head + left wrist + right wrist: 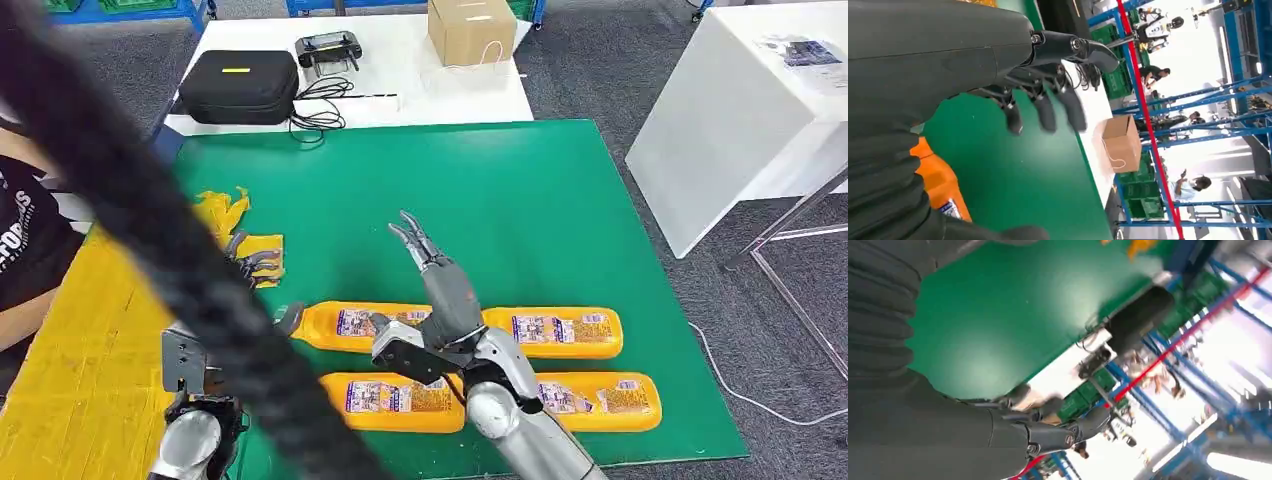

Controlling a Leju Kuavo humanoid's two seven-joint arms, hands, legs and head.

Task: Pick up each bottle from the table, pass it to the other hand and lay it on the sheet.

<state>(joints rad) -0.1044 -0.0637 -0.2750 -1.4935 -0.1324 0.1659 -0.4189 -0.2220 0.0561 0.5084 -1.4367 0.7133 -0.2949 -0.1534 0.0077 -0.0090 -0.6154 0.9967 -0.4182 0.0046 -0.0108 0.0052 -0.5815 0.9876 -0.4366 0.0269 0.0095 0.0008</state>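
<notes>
Several orange bottles lie flat in two rows on the green mat: two in the far row and two in the near row. My right hand hovers over the middle of the far row with its fingers stretched out and apart, holding nothing; its dark fingers appear above the mat. My left hand is at the mat's left edge beside the yellow sheet, fingers apart and empty. One orange bottle lies close to the right of it.
A thick blurred black cable crosses the head view and hides part of my left arm. Crumpled yellow material lies by the left hand. Behind the mat are a black case, a controller and a cardboard box. A person sits at the left.
</notes>
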